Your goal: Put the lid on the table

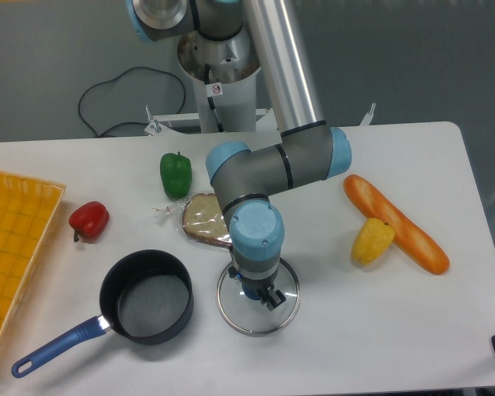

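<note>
Fingers of the gripper point(261, 292) point down at the centre of the lid point(258, 297), low in the middle of the frame. They appear closed narrowly around the dark blue knob, though the wrist above hides much of the contact, so the exact grip cannot be confirmed. The lid, a clear glass disc with a silver rim, sits flat or very nearly flat on the white table point(379, 330), just right of the black pan point(146, 297) and apart from it. A wrapped slice of bread point(203, 218) lies just above the lid, partly behind the arm.

Judging by this, the task is in its last step: the lid looks set down or just short of it. The next move likely calls for opening the fingers, then lifting straight up so the knob is not dragged or the lid tipped.
</note>
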{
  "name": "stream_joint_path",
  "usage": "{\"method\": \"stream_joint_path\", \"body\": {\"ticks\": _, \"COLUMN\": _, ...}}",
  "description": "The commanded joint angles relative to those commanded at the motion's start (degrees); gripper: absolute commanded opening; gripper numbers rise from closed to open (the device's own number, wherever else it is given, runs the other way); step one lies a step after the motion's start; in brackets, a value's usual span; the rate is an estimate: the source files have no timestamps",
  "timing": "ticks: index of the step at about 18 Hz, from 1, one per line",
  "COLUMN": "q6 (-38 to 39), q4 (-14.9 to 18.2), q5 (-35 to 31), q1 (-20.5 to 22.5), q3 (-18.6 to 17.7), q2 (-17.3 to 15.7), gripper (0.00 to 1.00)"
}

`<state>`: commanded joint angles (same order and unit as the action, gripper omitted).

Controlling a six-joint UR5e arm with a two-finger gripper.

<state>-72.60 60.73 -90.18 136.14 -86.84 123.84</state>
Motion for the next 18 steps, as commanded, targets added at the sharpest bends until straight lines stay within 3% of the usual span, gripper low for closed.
{"method": "stream_joint_path", "body": {"ticks": 8, "q6": 0.00, "q4": 0.00, "q5": 0.00, "q1": -0.09, "q3": -0.17, "q2": 0.09, "gripper": 0.57}}
{"method": "stream_joint_path", "body": {"ticks": 11, "q6": -0.09, "q4": 0.00, "q5": 0.00, "q1": -0.09, "q3": -0.17, "q2": 0.09, "gripper": 0.66}}
{"method": "stream_joint_path", "body": {"ticks": 18, "q6": -0.09, "q4": 0.00, "q5": -0.09, "q1": -0.35, "q3": -0.17, "q2": 0.09, "gripper": 0.72}}
